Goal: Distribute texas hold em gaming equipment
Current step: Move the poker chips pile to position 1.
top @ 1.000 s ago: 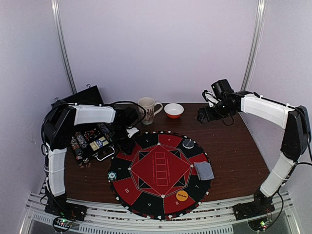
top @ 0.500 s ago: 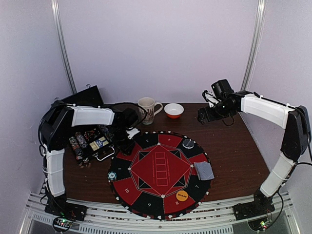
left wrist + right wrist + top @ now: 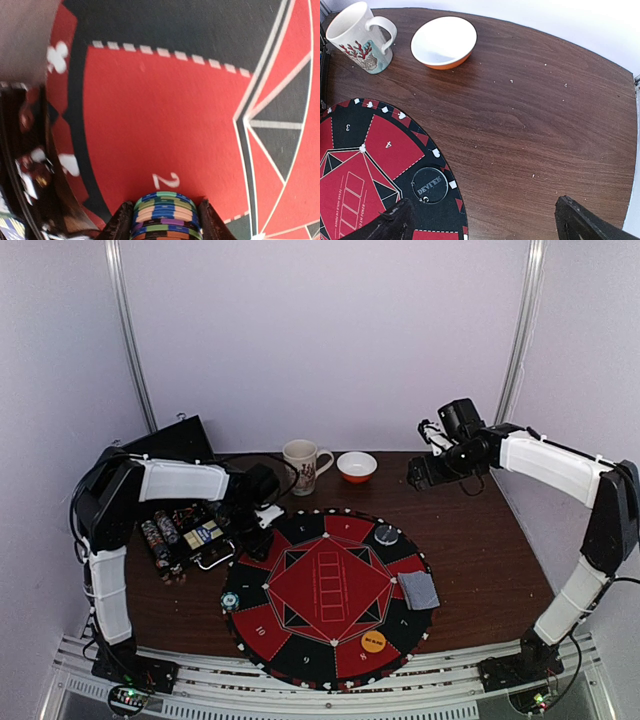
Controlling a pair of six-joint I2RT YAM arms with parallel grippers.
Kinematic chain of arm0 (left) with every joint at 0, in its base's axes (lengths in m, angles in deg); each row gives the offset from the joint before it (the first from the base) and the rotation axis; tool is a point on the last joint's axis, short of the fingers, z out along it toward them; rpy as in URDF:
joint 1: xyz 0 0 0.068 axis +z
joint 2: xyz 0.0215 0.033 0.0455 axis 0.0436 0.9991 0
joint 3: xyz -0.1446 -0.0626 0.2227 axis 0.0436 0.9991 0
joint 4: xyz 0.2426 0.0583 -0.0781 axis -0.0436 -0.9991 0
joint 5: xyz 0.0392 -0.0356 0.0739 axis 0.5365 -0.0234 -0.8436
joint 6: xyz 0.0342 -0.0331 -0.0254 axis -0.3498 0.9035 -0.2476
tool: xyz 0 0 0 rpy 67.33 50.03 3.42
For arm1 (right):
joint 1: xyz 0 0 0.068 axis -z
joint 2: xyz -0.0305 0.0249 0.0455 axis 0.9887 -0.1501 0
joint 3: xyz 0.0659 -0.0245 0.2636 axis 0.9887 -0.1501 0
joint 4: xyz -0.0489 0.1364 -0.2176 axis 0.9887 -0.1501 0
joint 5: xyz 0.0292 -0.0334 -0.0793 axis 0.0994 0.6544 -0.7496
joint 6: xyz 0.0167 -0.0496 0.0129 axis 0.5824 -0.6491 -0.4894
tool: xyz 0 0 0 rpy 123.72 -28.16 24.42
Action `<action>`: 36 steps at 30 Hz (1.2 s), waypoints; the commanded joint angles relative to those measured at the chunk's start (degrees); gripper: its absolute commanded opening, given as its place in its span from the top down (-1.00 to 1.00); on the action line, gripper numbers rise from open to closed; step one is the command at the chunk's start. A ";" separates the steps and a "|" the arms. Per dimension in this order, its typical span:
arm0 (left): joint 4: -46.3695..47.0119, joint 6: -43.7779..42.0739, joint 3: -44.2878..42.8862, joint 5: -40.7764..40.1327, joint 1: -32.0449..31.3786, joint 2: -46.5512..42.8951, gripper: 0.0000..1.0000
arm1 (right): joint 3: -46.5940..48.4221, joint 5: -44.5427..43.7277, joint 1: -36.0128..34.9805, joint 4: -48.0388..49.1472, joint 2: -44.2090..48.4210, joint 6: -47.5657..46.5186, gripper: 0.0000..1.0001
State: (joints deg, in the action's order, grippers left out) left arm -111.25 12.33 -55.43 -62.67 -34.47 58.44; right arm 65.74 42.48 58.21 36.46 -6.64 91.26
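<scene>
Dark wooden surface [image 3: 490,540] carries a round felt mat [image 3: 330,585]. Left end effector [image 3: 164,223] grips a stack of striped poker chips [image 3: 164,207] at the mat's red segment 2. Right end effector [image 3: 485,222] is spread wide, holding nothing.

White-shelled arms [image 3: 180,478], black joints [image 3: 612,515]

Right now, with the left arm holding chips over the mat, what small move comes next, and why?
Probably move the left gripper toward the front-left, still holding the chips. It is shut on a chip stack at the red segment marked 2, which looks bare. I cannot tell whether the stack touches the felt.
</scene>
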 commanded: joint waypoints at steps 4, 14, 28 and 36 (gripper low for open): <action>-9.47 4.04 8.23 3.94 -0.80 -4.63 1.00 | -0.71 -0.33 -0.30 -0.72 2.89 0.26 -1.00; -9.92 8.47 14.52 3.63 -0.78 -8.79 1.00 | -3.44 6.77 -4.56 -0.93 6.60 0.75 -1.00; -5.20 8.49 14.26 4.86 -0.99 -11.71 0.00 | -9.88 7.22 -25.35 -13.91 6.48 3.64 -0.98; -4.30 8.35 9.48 6.43 -1.20 -14.65 -0.29 | -17.18 6.97 -36.18 -12.87 3.93 10.69 -0.97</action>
State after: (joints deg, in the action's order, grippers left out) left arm -115.53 20.40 -43.06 -58.36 -35.22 46.71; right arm 49.87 50.35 26.25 24.79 -1.38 97.11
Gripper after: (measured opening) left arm 0.626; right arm 0.985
